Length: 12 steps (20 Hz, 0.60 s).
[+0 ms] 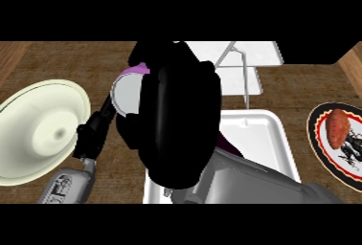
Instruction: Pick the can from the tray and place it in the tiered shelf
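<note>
Mostly the head view is filled by the right hand (176, 124), a big black mass at the middle that comes up off the grey right forearm (254, 179) from the lower right. Its fingers are curled round the can (126, 98) and hide nearly all of the can's body. What shows is one flat grey end, an oval taller than wide, with a strip of purple wall along its upper edge. That end faces left and somewhat up toward the viewer, so the long axis seems to run roughly left to right behind the hand, tilted rather than upright.

The can shows just left of the white tray (272, 139), outside the tray's left edge, between it and the cream plate (35, 139) at the left. The white tiered shelf (247, 52) sits at the top of the view, beyond the hand.

The left hand (96, 131) shows as a narrow black shape rising from the left forearm (67, 186) toward the can's lower left side; I cannot tell how its fingers stand.

At the right edge a patterned plate (322, 148) carries a reddish piece of food (338, 128) on the brown wooden tabletop (71, 62).
</note>
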Available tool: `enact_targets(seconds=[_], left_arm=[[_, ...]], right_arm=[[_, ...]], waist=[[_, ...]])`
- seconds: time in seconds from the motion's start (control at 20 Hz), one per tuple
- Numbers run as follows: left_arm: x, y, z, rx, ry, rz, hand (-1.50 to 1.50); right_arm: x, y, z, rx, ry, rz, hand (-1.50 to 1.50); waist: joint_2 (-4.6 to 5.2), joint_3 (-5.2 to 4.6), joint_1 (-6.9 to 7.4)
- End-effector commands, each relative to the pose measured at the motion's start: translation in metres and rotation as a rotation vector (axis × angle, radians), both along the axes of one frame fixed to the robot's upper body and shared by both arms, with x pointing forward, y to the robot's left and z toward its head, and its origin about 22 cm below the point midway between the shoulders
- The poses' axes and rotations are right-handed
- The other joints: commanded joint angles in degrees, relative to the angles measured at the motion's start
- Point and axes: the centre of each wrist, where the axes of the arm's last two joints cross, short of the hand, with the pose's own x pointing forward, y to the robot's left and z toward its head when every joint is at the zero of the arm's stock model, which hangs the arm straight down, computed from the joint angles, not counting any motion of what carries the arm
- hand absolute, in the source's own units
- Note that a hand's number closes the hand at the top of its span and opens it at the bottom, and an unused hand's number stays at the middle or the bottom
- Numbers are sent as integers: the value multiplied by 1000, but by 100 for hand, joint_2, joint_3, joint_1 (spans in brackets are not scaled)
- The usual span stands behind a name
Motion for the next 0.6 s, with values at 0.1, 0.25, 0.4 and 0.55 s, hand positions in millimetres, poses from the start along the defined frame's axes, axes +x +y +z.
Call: enact_targets(seconds=[0.1, 0.25, 0.4, 0.55], left_arm=[[5, -7, 3, -6, -10, -25, 0], [0, 1, 10, 8, -14, -5, 0], [-1, -6, -5, -12, -10, -3, 0], [-1, -10, 8, -17, -13, -3, 0]], right_arm=[[10, 10, 49, 92, 83, -218, 150], [16, 10, 52, 79, 70, -265, 150], [22, 11, 70, 96, 26, -307, 150], [29, 10, 82, 93, 17, -326, 150]], waist=[[41, 3, 31], [31, 12, 57], [65, 9, -13], [60, 17, 15]])
